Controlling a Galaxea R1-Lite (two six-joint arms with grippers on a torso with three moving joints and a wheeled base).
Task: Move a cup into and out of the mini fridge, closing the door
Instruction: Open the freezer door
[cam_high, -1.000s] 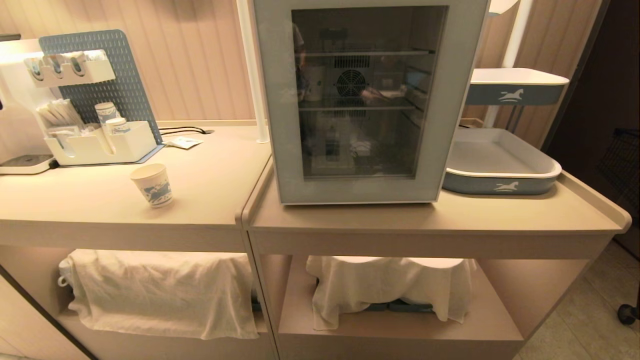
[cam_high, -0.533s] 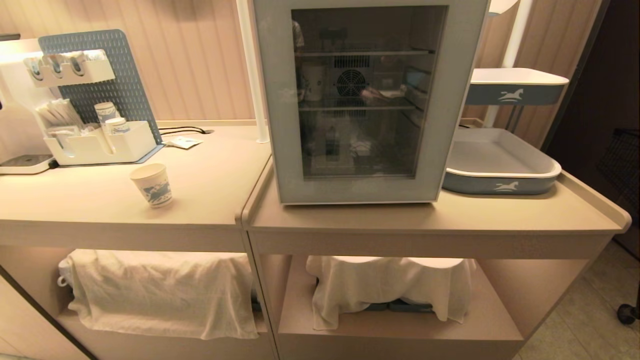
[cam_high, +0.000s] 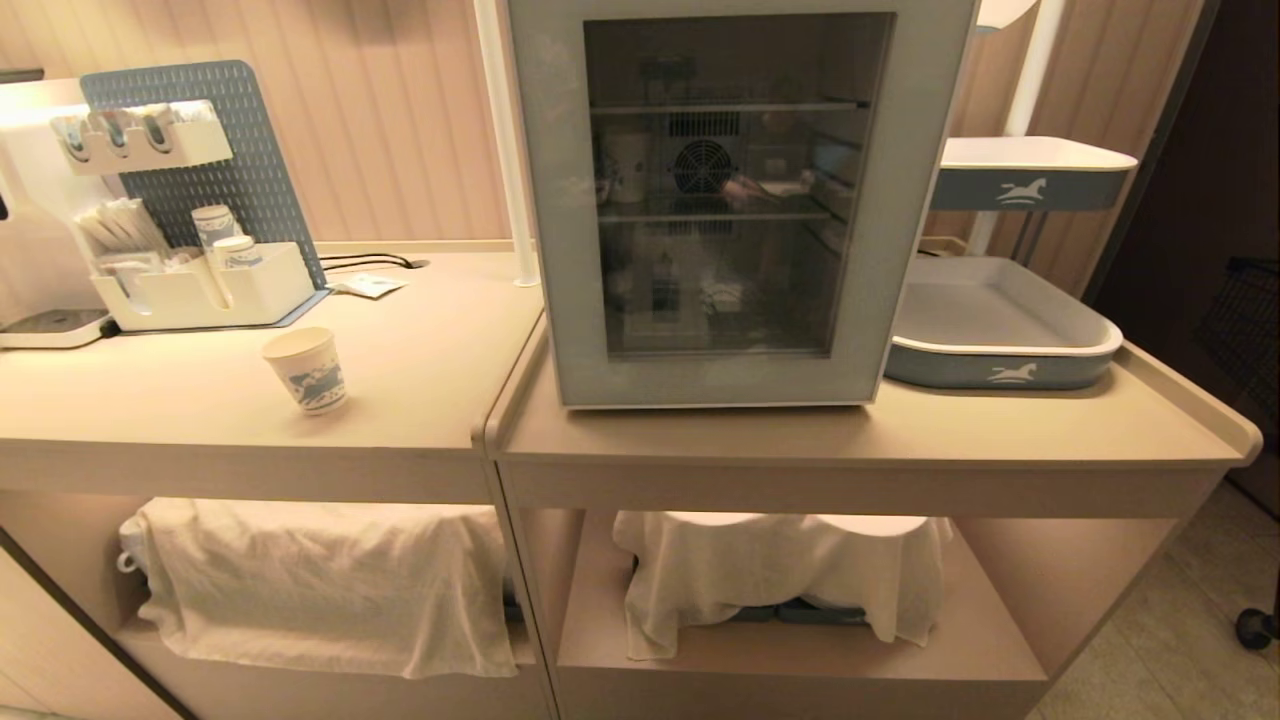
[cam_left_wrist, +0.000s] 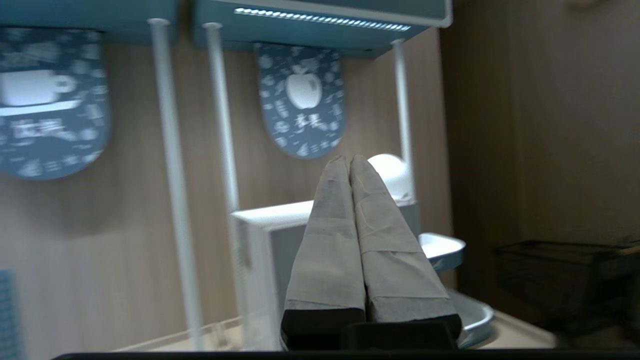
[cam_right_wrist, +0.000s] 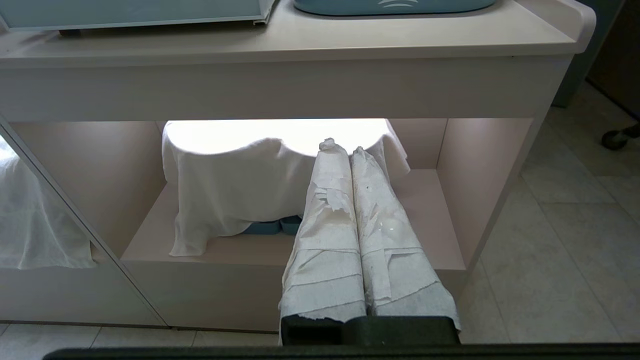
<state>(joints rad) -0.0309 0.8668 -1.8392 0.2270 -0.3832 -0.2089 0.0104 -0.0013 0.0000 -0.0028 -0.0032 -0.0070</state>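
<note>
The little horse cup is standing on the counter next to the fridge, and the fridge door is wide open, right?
Not quite. The door of the mini fridge is shut, flat against the front, as the head view shows. The rest is right: the cup stands upright on the counter beside the fridge.

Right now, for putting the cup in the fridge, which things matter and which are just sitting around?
Matter:
the cup, upright on the left counter
the mini fridge
the door, shut

Sitting around:
stacked cups in the white organizer
grey tray
white cloths on the lower shelves
</note>
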